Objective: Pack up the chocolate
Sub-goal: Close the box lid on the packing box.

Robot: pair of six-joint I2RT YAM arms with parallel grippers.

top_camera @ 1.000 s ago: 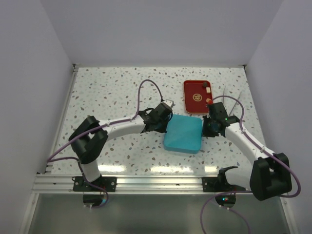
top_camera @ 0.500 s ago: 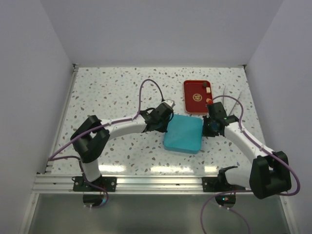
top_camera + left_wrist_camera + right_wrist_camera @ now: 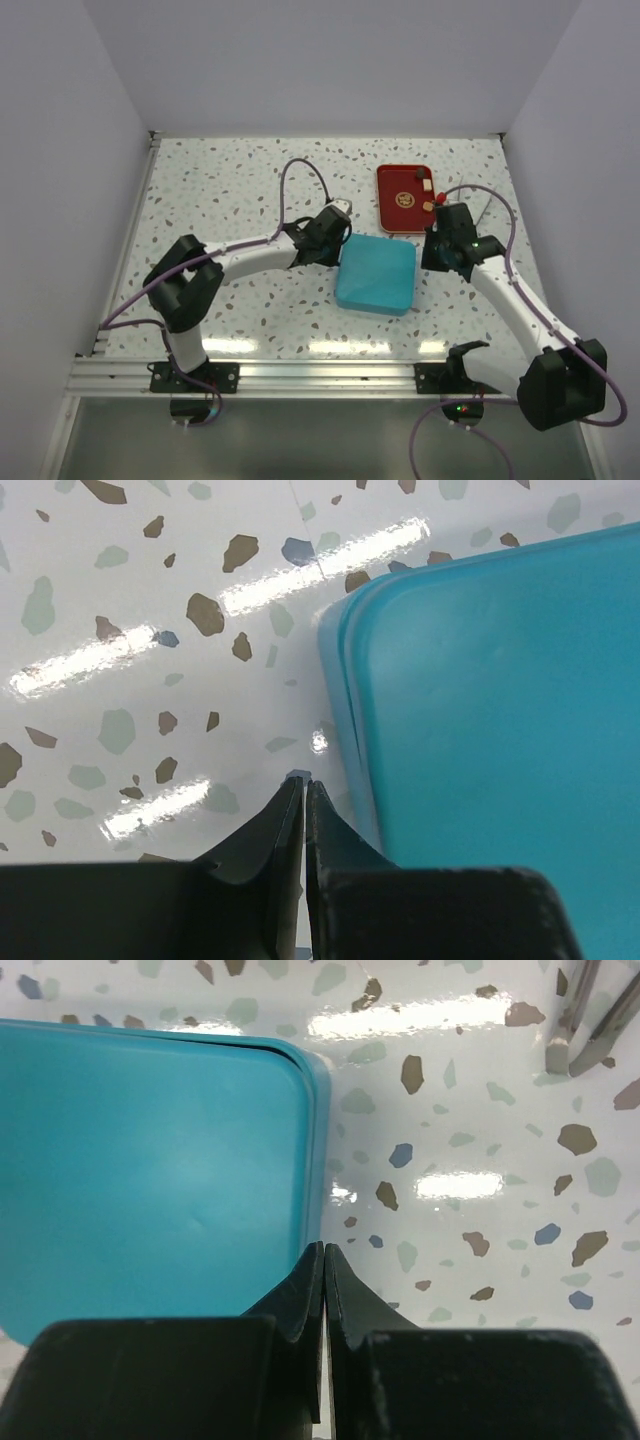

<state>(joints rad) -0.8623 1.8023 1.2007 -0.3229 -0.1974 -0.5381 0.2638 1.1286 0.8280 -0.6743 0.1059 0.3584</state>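
A closed teal box (image 3: 376, 275) lies mid-table between my two grippers. My left gripper (image 3: 341, 251) is at the box's left edge. In the left wrist view its tips (image 3: 304, 781) sit close together over the table, right beside the box (image 3: 480, 700), with nothing between them. My right gripper (image 3: 427, 261) is just off the box's right edge. In the right wrist view it (image 3: 324, 1248) is shut and empty, next to the lid (image 3: 150, 1160). A few small pieces of chocolate (image 3: 425, 185) lie on the red tray (image 3: 400, 215) behind the box.
The red tray has a round gold emblem (image 3: 405, 198). Two thin grey metal rods (image 3: 585, 1020) lie on the speckled table to the right of the box. Purple cables loop over both arms. White walls close in the table on three sides.
My right gripper has drawn back from the box's right edge, up and to the right. My left gripper has shifted slightly away from the left edge. The box has not moved.
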